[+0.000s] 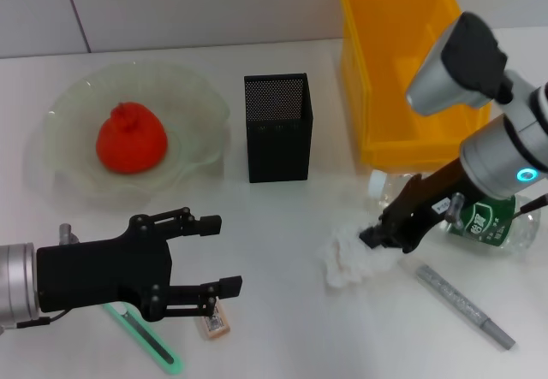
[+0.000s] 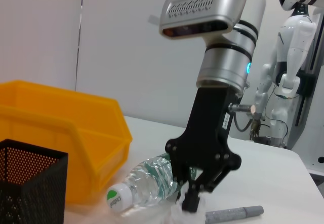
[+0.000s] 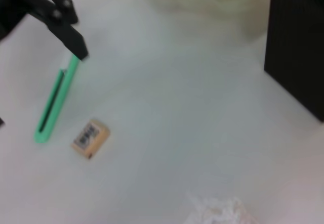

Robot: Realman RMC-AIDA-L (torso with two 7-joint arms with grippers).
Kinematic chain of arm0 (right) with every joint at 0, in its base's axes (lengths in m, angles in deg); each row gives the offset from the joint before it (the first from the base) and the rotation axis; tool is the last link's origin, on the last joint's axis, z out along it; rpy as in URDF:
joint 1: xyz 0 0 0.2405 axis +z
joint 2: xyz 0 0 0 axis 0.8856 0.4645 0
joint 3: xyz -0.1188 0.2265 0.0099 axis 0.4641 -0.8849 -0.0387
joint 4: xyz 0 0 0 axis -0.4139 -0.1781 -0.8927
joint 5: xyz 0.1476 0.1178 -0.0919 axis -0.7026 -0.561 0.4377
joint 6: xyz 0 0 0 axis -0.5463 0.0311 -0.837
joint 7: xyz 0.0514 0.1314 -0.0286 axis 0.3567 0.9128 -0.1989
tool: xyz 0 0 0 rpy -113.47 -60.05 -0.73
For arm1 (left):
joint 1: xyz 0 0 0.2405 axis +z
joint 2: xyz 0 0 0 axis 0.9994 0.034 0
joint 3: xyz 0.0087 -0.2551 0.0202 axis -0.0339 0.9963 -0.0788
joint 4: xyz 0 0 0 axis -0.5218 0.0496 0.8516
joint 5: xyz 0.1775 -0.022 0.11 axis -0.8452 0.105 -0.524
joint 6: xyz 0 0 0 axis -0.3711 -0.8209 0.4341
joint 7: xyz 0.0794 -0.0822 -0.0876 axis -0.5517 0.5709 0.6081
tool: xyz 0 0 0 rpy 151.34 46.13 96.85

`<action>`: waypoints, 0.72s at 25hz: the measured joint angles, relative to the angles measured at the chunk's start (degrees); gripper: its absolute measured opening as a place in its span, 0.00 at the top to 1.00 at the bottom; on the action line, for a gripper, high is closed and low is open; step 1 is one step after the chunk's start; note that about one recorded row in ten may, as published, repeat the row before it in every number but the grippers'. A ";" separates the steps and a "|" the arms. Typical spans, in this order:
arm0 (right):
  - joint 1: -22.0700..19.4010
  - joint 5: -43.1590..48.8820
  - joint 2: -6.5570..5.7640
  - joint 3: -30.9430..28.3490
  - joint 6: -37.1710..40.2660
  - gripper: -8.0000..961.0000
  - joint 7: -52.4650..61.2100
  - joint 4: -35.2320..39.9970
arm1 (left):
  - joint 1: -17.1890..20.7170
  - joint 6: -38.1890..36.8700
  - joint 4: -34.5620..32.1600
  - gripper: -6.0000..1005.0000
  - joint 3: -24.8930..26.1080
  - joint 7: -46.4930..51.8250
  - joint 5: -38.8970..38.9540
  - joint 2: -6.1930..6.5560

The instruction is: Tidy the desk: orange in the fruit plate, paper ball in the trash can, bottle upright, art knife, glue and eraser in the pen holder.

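Paper ball [image 1: 355,255]: white crumpled wad on bench [image 1: 282,225], near trash can [image 1: 402,71] | right hand [image 1: 387,235]: fingertips at wad, grip closed on it | left hand [image 1: 221,255]: spread wide, empty, beside eraser [image 1: 213,321]

the orange [image 1: 130,142] lies in the fruit plate [image 1: 199,109], left of the pen holder [image 1: 277,127], with the trash can [image 1: 387,71] right.

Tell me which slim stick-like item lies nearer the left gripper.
The mint-green art knife, lying just below the left gripper; the grey glue lies across the table beside the bottle.
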 joint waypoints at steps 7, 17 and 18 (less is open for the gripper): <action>-5.58 -2.67 -0.14 -1.07 0.77 0.99 -0.03 13.33 | 0.10 0.00 0.27 0.16 0.10 -0.13 0.00 0.00; -8.93 -2.89 0.05 -11.49 0.47 0.99 -0.95 24.43 | 0.17 -0.01 0.37 0.16 0.01 -0.73 0.00 -0.20; -8.96 -2.89 0.04 -12.43 0.11 0.99 -1.38 24.80 | 0.17 -0.01 0.37 0.16 0.05 -0.73 0.00 -0.22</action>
